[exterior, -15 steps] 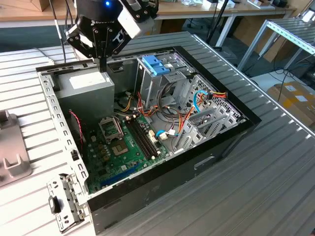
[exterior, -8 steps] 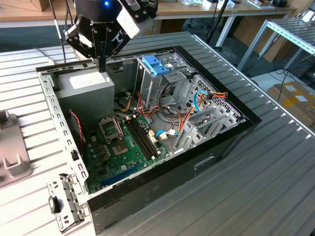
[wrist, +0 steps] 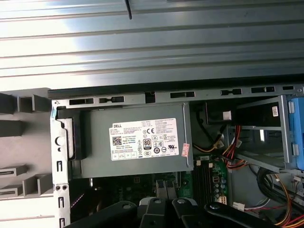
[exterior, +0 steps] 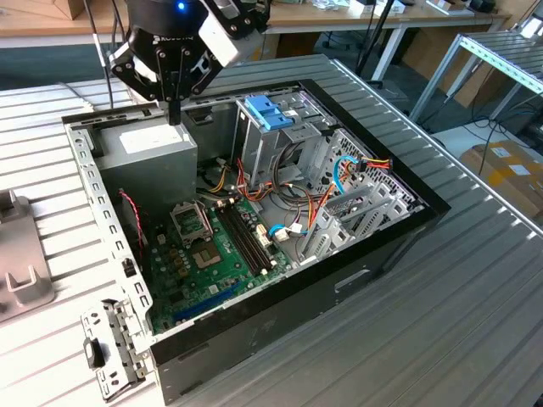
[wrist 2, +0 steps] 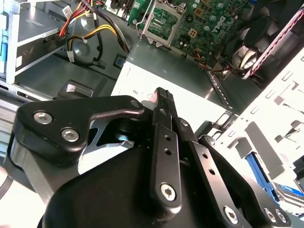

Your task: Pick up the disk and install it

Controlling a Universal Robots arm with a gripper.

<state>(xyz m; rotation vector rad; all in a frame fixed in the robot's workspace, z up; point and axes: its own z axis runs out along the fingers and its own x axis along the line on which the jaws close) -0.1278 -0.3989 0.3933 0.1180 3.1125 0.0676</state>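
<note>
We see the gripper [exterior: 174,117] with its jaws drawn together on nothing. The tips are directly over the grey power supply [exterior: 157,146] in a far corner of the open computer case [exterior: 373,254], and we cannot tell whether they touch it. Outward from there lies the motherboard [exterior: 204,246]. To the exterior view's right of the supply stands the drive cage [exterior: 284,153], topped by a light-blue bracket [exterior: 267,110] with two raised strips, which we take not to be the disk. Where the disk lies we cannot tell. A blue sliver [wrist 2: 259,173] beyond the case wall in the second wrist view is too little to name. We judge the disk stiff, dense and sensitive to knocks, and its plastic carrier smooth and a little springy. We would therefore clamp across the two long edges near the middle, flat and square, never by the tab or on the circuit side.
</note>
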